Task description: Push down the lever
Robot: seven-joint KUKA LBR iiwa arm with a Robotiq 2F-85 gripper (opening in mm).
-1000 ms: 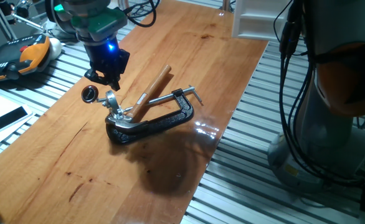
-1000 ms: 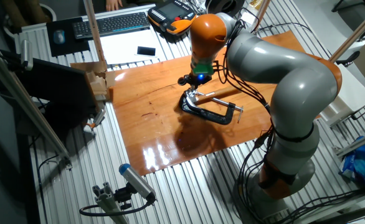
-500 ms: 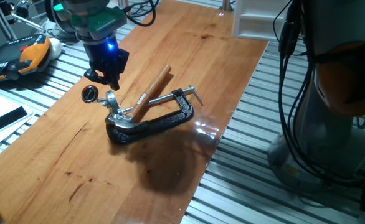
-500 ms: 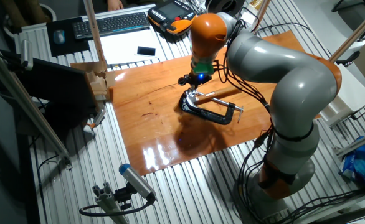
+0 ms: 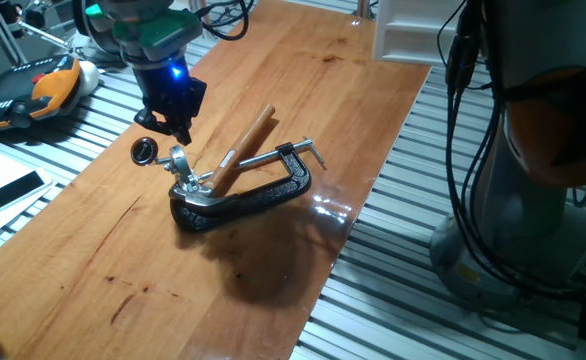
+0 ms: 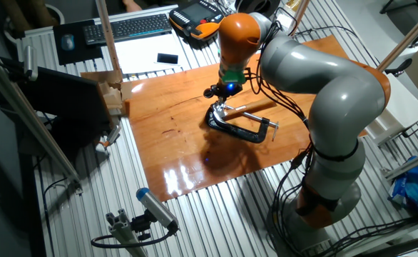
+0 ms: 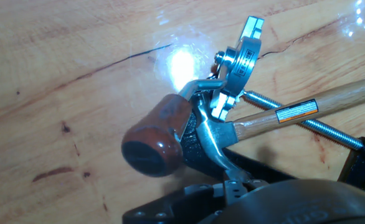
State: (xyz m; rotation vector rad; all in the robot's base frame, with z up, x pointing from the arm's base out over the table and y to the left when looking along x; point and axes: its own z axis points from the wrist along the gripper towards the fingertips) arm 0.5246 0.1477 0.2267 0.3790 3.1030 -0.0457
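Note:
The lever is a short bent metal rod ending in a round dark-reddish knob (image 5: 143,152), joined to a silvery fitting (image 5: 180,164) on the end of a black C-clamp (image 5: 248,194). My gripper (image 5: 179,130) hangs just above and behind the fitting, to the right of the knob, its fingers together and holding nothing. In the hand view the knob (image 7: 152,142) fills the centre-left, with the fitting (image 7: 238,59) above it and my dark fingers (image 7: 232,200) at the bottom edge. In the other fixed view my gripper (image 6: 226,91) is over the clamp's left end (image 6: 216,118).
A long brown wooden handle (image 5: 245,143) lies across the clamp, beside its threaded screw with a T-bar (image 5: 311,150). The wooden tabletop (image 5: 93,280) ends at metal slats on both sides. A phone (image 5: 15,188) and an orange pendant (image 5: 43,90) lie at the left.

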